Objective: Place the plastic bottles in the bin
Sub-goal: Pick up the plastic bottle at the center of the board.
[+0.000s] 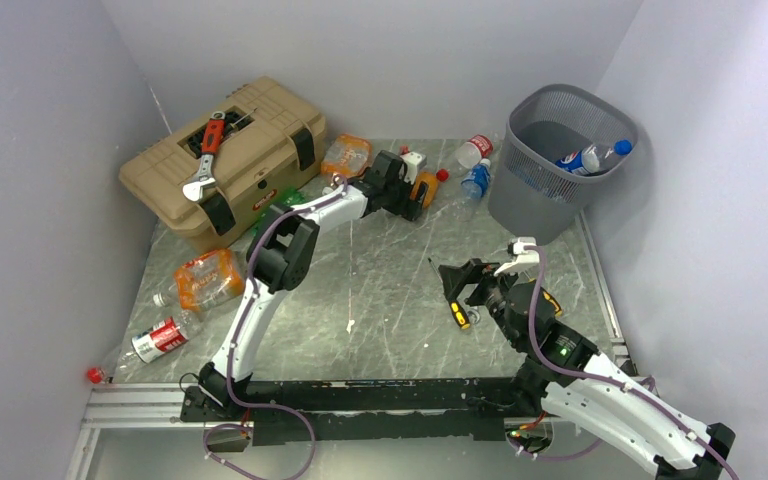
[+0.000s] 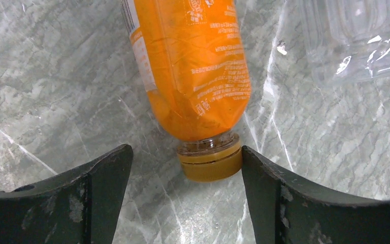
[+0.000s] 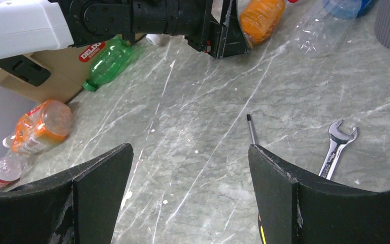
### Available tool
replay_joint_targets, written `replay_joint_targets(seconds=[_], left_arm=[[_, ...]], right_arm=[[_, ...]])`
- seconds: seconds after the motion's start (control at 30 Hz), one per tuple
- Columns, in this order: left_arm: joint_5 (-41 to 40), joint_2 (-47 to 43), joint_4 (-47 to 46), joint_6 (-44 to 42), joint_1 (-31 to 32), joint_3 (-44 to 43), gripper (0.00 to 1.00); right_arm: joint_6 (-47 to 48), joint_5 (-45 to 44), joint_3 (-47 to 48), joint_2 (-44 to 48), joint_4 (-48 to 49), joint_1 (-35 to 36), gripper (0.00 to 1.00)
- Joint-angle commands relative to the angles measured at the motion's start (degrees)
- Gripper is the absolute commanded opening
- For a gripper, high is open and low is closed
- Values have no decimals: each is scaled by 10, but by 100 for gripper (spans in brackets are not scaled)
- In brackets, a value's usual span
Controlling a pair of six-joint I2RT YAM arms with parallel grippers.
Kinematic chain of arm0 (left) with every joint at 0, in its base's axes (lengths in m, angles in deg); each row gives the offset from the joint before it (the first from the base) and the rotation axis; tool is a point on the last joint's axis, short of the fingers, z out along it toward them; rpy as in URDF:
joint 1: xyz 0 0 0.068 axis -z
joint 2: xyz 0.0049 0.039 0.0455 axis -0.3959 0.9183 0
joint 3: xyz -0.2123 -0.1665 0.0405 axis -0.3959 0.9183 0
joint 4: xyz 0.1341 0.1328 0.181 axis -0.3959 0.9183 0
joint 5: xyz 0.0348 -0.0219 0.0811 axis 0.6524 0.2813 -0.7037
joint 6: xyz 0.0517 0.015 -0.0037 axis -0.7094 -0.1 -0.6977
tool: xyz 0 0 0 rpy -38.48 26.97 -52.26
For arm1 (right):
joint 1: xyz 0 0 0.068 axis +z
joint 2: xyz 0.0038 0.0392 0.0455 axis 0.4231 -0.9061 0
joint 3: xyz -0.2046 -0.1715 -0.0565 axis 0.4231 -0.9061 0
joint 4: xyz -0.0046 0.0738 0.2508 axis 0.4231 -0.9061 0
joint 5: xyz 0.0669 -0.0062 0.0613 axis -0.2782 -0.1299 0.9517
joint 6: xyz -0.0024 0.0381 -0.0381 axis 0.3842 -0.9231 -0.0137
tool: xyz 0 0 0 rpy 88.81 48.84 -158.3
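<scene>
Top view: grey mesh wastebasket [image 1: 530, 200] at the far right of the table, with a clear blue-capped bottle [image 1: 585, 158] inside.

Left wrist: left gripper [image 2: 185, 150] spread wide, gripping nothing. Between its jaws, the yellow cap [image 2: 210, 165] of a crushed orange plastic bottle [image 2: 198, 66].

Right wrist: right gripper [image 3: 190, 146] spread wide and empty, above the grey marbled tabletop [image 3: 208, 117].

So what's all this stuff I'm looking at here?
bin: one, grey mesh, far right corner.
blue-capped bottle: one, clear, inside bin.
toolbox: one, tan, far left.
adjustable wrench: one, red-handled, on toolbox.
orange bottle: one, orange-capped, far centre.
crushed bottle: one, orange label, right of toolbox.
green bottle: one, green, beside toolbox.
red-labelled bottle: one, clear, left of bin.
blue-labelled bottle: one, clear, beside it.
orange-labelled bottle: one, clear, near left.
red-banded bottle: one, clear, nearest left.
screwdrivers: two, yellow-black handles, centre right.
spanner: one, silver, beside one screwdriver.
left gripper: one, black, open around orange bottle's cap.
right gripper: one, black, open, empty.
</scene>
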State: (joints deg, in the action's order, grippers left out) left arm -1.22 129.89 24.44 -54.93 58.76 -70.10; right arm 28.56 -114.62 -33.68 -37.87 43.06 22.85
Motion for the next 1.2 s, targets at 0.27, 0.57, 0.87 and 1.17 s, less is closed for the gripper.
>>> replay_joint_targets(seconds=[0.27, 0.57, 0.87, 1.17], left_arm=[[8, 34, -17, 23, 1, -44, 65], [19, -20, -66, 20, 1, 32, 25], [-18, -257, -63, -31, 1, 163, 0], [-78, -607, 22, -77, 0, 338, 0]], right_arm=[[5, -15, 19, 0, 1, 0, 88], [-2, -16, 21, -2, -5, 0, 88], [22, -17, 50, 21, -15, -1, 89], [1, 63, 69, -19, 59, 0, 100]])
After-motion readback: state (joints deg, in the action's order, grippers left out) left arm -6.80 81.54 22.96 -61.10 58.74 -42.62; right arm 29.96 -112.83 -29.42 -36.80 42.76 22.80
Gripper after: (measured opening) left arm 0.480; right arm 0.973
